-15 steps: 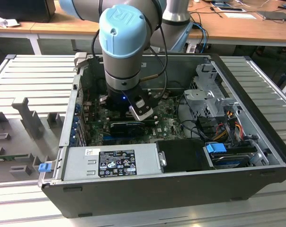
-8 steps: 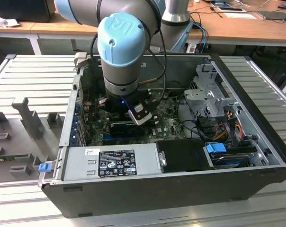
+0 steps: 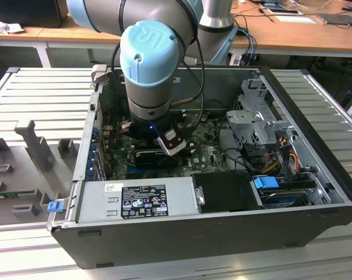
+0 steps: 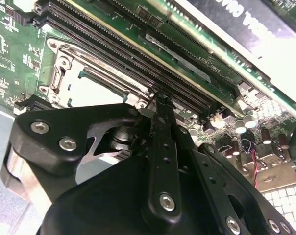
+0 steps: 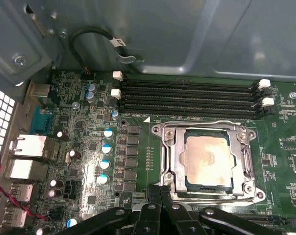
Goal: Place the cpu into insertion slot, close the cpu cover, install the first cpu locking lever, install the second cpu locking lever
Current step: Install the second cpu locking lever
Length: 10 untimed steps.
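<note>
On the ribbed metal worktop (image 3: 42, 87), an open black computer case (image 3: 222, 233), lid off, insides facing up. Reaching down into it from above, the grey-and-blue arm (image 3: 150, 58), wrist low over the board near the middle of the case. Along the case's near wall in the exterior view, a grey power supply (image 3: 135, 201) with a white-and-black label.

Across the floor of the case, the green motherboard (image 5: 89, 147). Beside the socket, four long black memory slots (image 5: 187, 98) with white end clips, side by side.

Just next to those, the insertion slot (image 5: 163, 147), square and metal-framed. Over it, lying flat, the cpu cover (image 5: 207, 128), its square cut-out centred on the chip. Seated inside the slot, the cpu (image 5: 209, 160), flat, pale tan-silver face up, showing through the cut-out. Along two opposite sides of the cover, thin metal levers (image 5: 247, 156), lying low against the frame; latched or not, cannot tell.

At the edge of the socket frame farthest from the memory slots, the black fingers (image 5: 160, 193), pressed together with nothing visible between them, tips right at the frame's rim.

Off to the side of the socket, a row of small blue-topped capacitors (image 5: 108, 147).
</note>
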{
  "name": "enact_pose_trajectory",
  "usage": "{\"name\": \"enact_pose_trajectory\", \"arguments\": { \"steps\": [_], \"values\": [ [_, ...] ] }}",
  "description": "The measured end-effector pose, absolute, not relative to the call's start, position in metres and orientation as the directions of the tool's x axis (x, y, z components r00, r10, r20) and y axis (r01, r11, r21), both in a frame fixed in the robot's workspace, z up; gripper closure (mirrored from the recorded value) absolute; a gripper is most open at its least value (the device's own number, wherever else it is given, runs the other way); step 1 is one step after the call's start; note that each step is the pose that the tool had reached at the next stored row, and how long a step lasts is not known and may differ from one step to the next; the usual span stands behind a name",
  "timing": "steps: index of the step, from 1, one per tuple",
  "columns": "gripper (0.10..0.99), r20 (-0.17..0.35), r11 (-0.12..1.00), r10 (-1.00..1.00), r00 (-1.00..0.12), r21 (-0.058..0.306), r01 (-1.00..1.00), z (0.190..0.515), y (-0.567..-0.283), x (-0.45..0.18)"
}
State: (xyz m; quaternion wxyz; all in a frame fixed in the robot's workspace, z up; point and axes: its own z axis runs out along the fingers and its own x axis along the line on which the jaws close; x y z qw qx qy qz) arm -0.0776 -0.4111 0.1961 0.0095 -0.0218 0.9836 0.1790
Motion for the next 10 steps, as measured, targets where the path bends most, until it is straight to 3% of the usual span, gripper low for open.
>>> {"name": "enact_pose_trajectory", "arguments": {
  "steps": [10],
  "values": [
    [0.98,-0.027,0.93,-0.039,-0.999,0.365,-0.046,0.1917,-0.4075,-0.0811]
  ]
}}
